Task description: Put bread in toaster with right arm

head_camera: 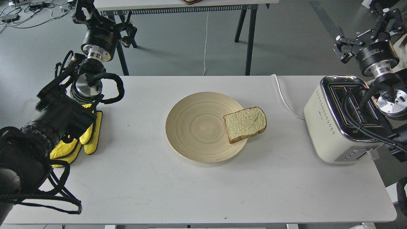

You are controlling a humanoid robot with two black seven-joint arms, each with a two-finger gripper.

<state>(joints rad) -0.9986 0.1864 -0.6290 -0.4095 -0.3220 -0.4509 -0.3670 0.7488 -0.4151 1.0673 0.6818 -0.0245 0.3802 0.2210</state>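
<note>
white table (159, 190); plate (197, 127), toaster (327, 127), yellow cloth (90, 140)

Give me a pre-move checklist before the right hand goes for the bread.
1. Right hand open and empty: ok, fingers spread, raised behind the toaster.
2. Bread reachable: ok, lying flat, half overhanging the right rim of the plate.
3. Path from hand to bread clear: ok, bare table between.
4. Toaster slots free: cannot tell, the right arm's cables cover part of them.
5. Left hand out of the way: ok, raised far left.
</note>
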